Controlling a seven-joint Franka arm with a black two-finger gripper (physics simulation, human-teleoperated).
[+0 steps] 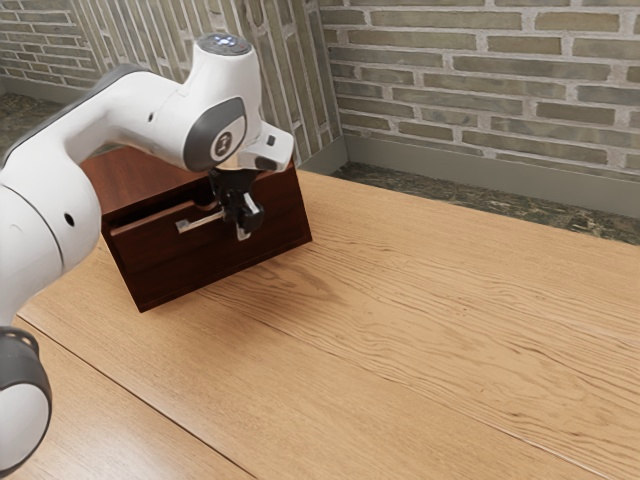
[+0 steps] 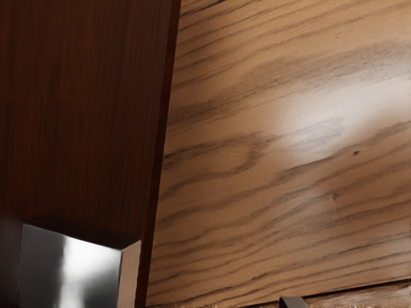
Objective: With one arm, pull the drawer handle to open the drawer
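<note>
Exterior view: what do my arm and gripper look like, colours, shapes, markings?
The arm is smooth glossy white with rounded shells and dark grey joint caps; the one near the wrist carries a small white mark, and the top cap shows small blue lights. The gripper is black, under a white hand block.

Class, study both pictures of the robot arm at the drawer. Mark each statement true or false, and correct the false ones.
1. The cabinet is dark reddish-brown wood and stands on a lighter wooden table. True.
2. The drawer's handle is a round black knob. False: it is a shiny silver bar.
3. The gripper is at the handle, near its end toward the exterior view's right. True.
4. The wall behind the table is plain white plaster. False: it is brick.
5. The cabinet stands in the exterior view's right half. False: it stands in the left half.
</note>
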